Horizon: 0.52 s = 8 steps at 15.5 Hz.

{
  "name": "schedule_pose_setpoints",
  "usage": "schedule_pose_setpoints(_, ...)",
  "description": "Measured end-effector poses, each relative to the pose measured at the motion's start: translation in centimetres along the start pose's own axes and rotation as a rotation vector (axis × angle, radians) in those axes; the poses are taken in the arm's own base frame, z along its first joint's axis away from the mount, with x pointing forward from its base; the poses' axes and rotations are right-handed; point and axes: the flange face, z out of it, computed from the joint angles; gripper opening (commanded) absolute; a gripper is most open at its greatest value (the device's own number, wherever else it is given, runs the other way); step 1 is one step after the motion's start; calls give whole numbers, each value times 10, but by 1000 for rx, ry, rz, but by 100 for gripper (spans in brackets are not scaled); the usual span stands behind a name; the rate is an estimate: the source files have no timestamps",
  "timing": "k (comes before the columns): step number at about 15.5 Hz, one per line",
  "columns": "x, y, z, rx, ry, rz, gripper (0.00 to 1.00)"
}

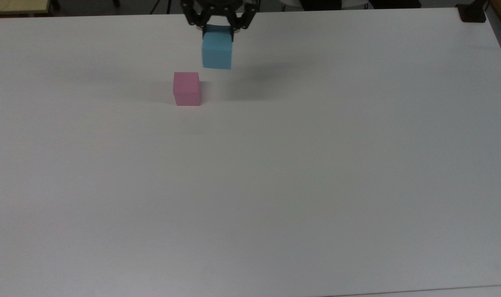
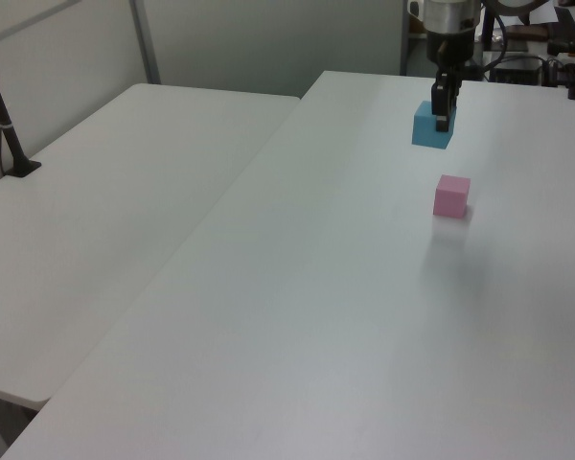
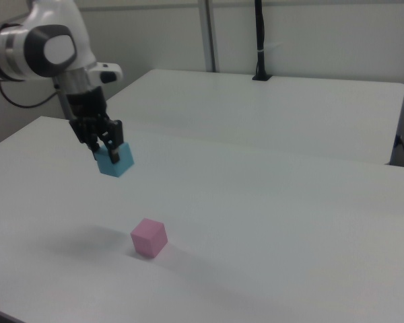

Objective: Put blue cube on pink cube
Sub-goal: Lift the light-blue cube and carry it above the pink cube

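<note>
My gripper (image 1: pixel 218 31) (image 2: pixel 443 117) (image 3: pixel 106 153) is shut on the blue cube (image 1: pixel 217 53) (image 2: pixel 429 126) (image 3: pixel 118 161) and holds it in the air, well clear of the white table (image 1: pixel 275 185). The pink cube (image 1: pixel 186 88) (image 2: pixel 451 195) (image 3: pixel 149 237) rests on the table by itself. In the top view the blue cube hangs above and a little to the right of the pink cube. The right view shows it high over the table, up and to the left of the pink cube.
A second white table (image 2: pixel 96 230) (image 3: pixel 269 108) stands alongside, separated by a narrow seam. A black pole (image 2: pixel 5 125) (image 3: pixel 259 40) rises from its far edge. A dark clamp (image 1: pixel 473 12) sits at the top view's upper right corner.
</note>
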Motion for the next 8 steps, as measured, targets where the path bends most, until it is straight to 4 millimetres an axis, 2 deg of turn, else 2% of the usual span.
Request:
schedule_pose_setpoints(4,0,55,13,11,-25,60,53)
schedule_pose_setpoints(6,-1,74,16,16,-32,52,50)
schedule_pose_setpoints(8,-5,86,22,21,-44,19,50)
